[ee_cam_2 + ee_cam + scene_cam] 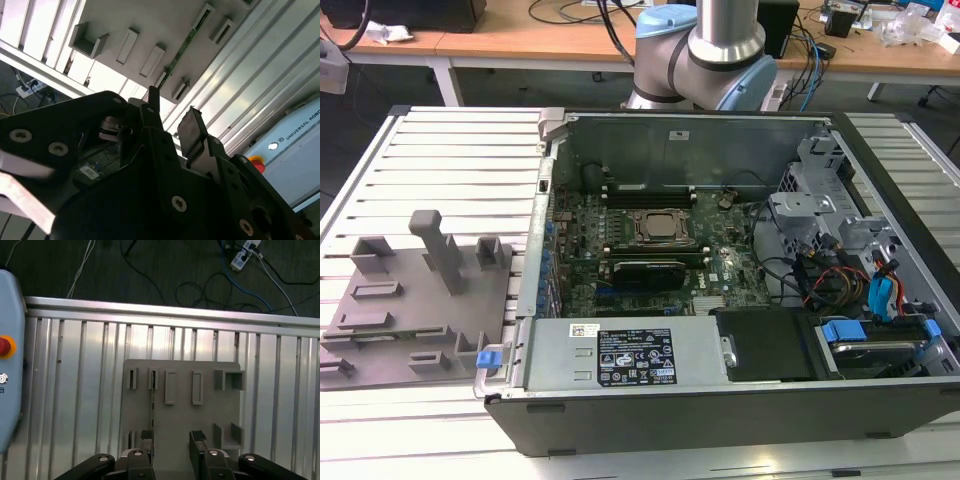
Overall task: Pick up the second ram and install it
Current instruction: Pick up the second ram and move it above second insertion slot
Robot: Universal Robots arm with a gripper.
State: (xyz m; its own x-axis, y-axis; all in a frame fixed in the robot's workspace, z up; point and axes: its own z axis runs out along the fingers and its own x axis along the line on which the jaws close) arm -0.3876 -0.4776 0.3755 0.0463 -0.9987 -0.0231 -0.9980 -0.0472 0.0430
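Note:
The second ram (152, 402) is a thin green stick standing on edge in a slot of the grey holder block (210, 412). It appears again as a narrow green line (183, 46) in the second wrist view. My gripper (172, 442) hangs well above the holder, open, with nothing between its black fingers (146, 441). In the first wrist view the ram lies in line with one finger. In the exterior view the holder (410, 320) sits on the slatted table at that view's left, beside the open computer case (720, 260).
Inside the case lie the motherboard with its CPU socket (657, 226), a black module (645, 270), cable bundles (840, 280) and a power supply (620, 355). A tall grey post (440, 250) rises from the holder. A pale box with a red button (5, 347) lies beside the holder.

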